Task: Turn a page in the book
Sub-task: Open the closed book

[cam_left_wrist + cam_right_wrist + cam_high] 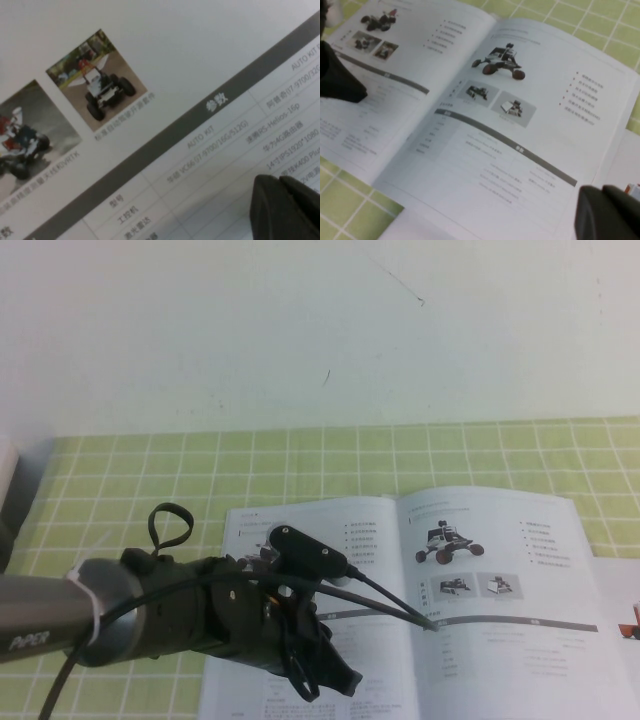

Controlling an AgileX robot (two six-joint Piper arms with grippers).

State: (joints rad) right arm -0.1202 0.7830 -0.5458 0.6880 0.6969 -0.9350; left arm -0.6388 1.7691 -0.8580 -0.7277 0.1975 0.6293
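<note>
The book [385, 660] lies open on the green checked cloth. Its right-hand page [500, 640] lies flat and shows a wheeled rover, two small photos and a grey-barred table; the right wrist view also shows this page [520, 130]. My left gripper [335, 680] is shut and empty, low over the table printed on the left-hand sheet [150, 65]. In its own wrist view the left gripper [280, 179] has its fingers pressed together. My right gripper [601, 192] is out of the high view. It is shut, holds nothing, and hovers by the page's outer near corner.
A separate white sheet with a red-orange picture [628, 630] lies just right of the book. The green checked cloth [300, 460] stretches back to a white wall. A pale object [8, 490] sits at the far left edge. My left arm's cables cross the book's spine.
</note>
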